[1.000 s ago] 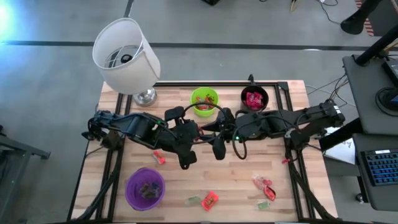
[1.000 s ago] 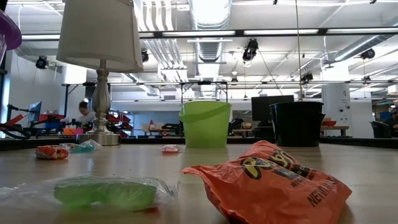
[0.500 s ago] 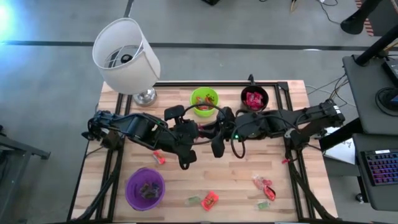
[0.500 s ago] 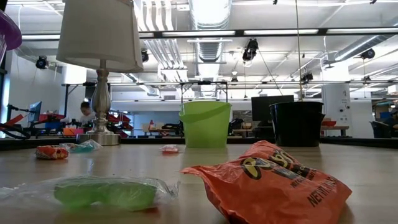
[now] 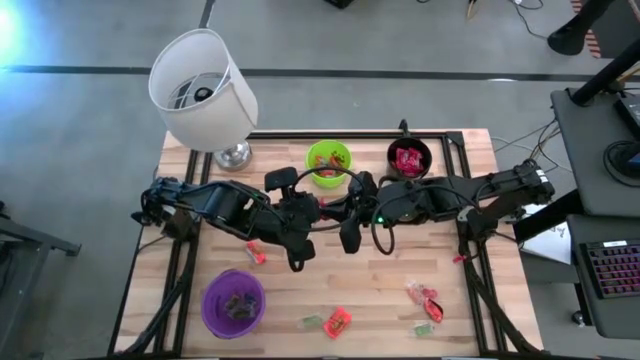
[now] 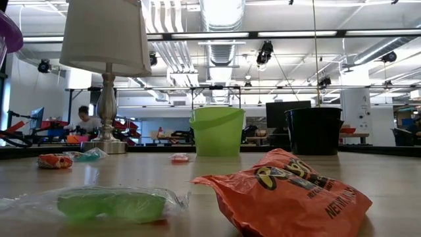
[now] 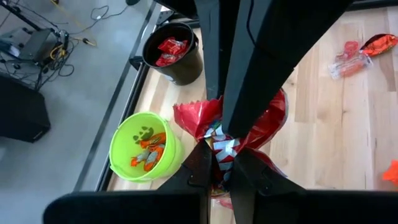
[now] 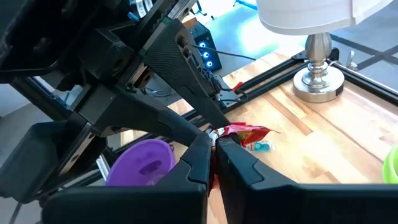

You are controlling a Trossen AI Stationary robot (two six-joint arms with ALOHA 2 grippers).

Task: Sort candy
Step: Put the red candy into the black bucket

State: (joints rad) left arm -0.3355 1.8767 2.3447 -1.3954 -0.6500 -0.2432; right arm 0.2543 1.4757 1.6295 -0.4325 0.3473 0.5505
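Both grippers, left gripper and right gripper, are clamped on one red candy wrapper. It's light, crinkly and slippery, so you pinch the twisted end between the fingertips.

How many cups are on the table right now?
3: the green cup and black cup at the far edge, the purple cup at the near left corner. None seems hidden, though the arms cover the middle.

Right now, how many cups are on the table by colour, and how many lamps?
Green cup: 1
Black cup: 1
Purple cup: 1
Lamp: 1
Total: 4
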